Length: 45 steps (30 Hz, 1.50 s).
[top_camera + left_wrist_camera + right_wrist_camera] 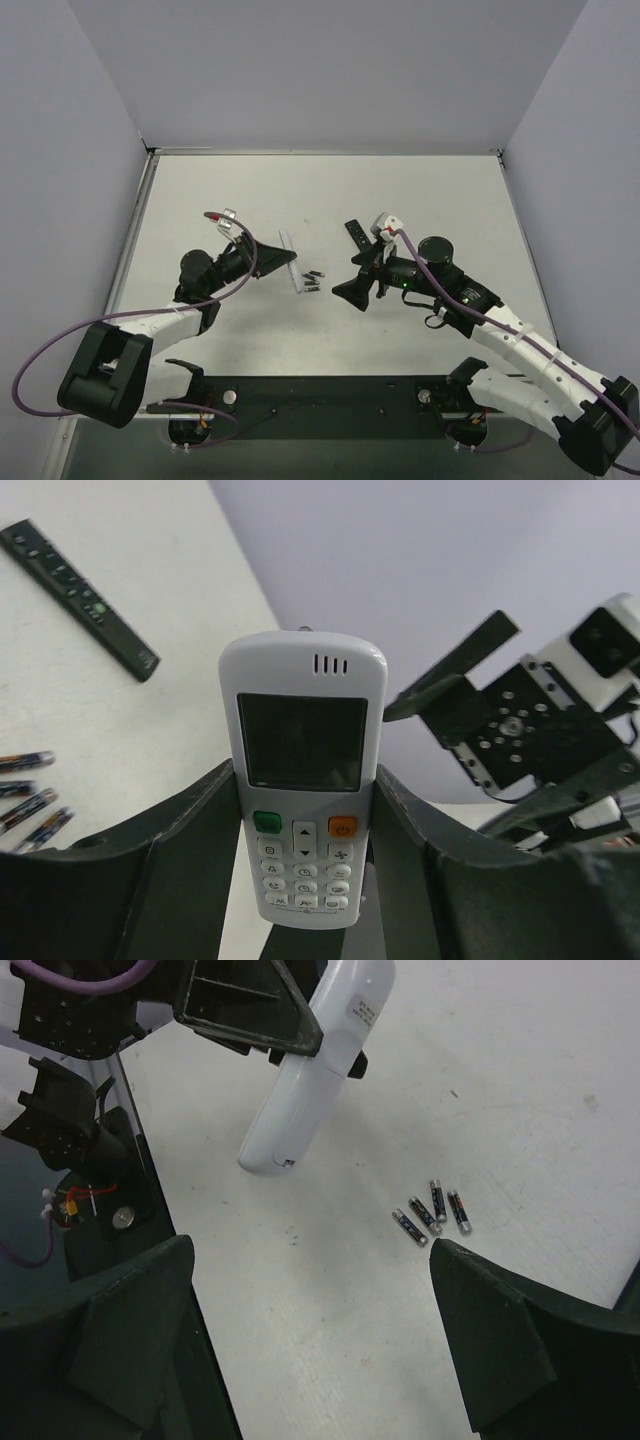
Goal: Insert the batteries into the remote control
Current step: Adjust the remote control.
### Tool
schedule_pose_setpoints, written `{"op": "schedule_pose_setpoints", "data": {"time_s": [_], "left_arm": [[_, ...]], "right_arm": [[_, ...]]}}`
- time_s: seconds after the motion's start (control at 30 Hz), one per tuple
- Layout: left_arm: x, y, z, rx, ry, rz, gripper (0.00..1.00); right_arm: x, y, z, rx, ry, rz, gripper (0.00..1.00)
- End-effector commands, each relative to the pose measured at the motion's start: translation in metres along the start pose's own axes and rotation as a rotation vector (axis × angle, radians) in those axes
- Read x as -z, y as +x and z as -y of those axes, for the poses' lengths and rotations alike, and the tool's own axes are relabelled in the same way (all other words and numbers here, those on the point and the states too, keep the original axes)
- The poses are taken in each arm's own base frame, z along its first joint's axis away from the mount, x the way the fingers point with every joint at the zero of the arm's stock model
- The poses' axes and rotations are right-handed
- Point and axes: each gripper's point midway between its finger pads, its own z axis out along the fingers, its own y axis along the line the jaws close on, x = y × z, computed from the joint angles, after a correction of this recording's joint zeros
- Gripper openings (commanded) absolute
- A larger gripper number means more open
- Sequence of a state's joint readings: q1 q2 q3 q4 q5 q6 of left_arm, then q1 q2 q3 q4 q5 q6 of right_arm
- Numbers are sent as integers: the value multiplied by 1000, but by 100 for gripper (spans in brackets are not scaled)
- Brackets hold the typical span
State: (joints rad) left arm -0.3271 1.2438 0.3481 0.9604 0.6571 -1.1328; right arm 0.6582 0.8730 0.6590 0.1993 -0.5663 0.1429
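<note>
My left gripper (303, 890) is shut on the remote control (303, 770), a white oblong one with a grey screen and green and orange buttons. It holds the remote by its button end, off the table, face toward the wrist camera. From the right wrist view the remote control (312, 1070) shows its plain white back and hangs tilted above the table. Several batteries (432, 1214) lie together on the table, also seen from above as batteries (312, 280) between the two arms. My right gripper (310, 1330) stands open and empty just short of them.
A slim black remote (80, 598) lies on the table beyond the batteries, by the right arm (440, 275) in the top view. The black base bar (330, 395) runs along the near edge. Grey walls enclose the table on three sides.
</note>
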Motion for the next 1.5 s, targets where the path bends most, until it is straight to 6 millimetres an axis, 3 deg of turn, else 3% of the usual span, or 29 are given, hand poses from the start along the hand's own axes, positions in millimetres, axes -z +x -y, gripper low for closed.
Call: {"op": "schedule_pose_setpoints", "data": {"time_s": [0.0, 0.17, 0.4, 0.6, 0.83, 1.0, 1.1, 1.2, 1.27, 1.3, 1.33, 1.37, 1.4, 1.43, 1.47], "left_arm": [[19, -13, 81, -118, 314, 79, 0], [30, -13, 98, -199, 356, 118, 0], [37, -22, 118, -294, 384, 180, 0], [39, -22, 137, -307, 445, 187, 0], [41, -22, 150, -316, 492, 209, 0], [42, -19, 157, -324, 521, 205, 0], [43, -19, 159, -325, 527, 209, 0], [44, -20, 159, -323, 525, 218, 0], [44, -19, 157, -320, 519, 217, 0], [44, -19, 156, -322, 513, 216, 0], [43, -19, 155, -322, 507, 215, 2], [43, -18, 152, -315, 489, 210, 20], [42, -19, 151, -326, 478, 212, 32], [41, -19, 150, -328, 465, 209, 43], [38, -19, 142, -309, 415, 195, 64]], "right_arm": [[-18, -32, -19, 91, -147, 89, 99], [-33, -38, -41, -86, -233, 27, 100], [-45, -58, -68, -246, -352, 73, 100], [-58, -63, -83, -283, -428, 70, 99], [-68, -64, -106, -314, -545, 46, 91], [-70, -61, -111, -325, -579, 35, 83], [-70, -59, -113, -319, -594, 33, 74], [-70, -55, -114, -317, -605, 20, 56], [-69, -54, -114, -314, -606, 18, 33], [-70, -51, -113, -318, -599, 10, 17], [-70, -49, -111, -303, -590, 7, 10], [-69, -51, -110, -286, -578, 14, 5], [-69, -49, -108, -277, -562, 8, 0], [-70, -40, -102, -250, -531, -18, 0], [-68, -42, -101, -226, -513, -18, 0]]}}
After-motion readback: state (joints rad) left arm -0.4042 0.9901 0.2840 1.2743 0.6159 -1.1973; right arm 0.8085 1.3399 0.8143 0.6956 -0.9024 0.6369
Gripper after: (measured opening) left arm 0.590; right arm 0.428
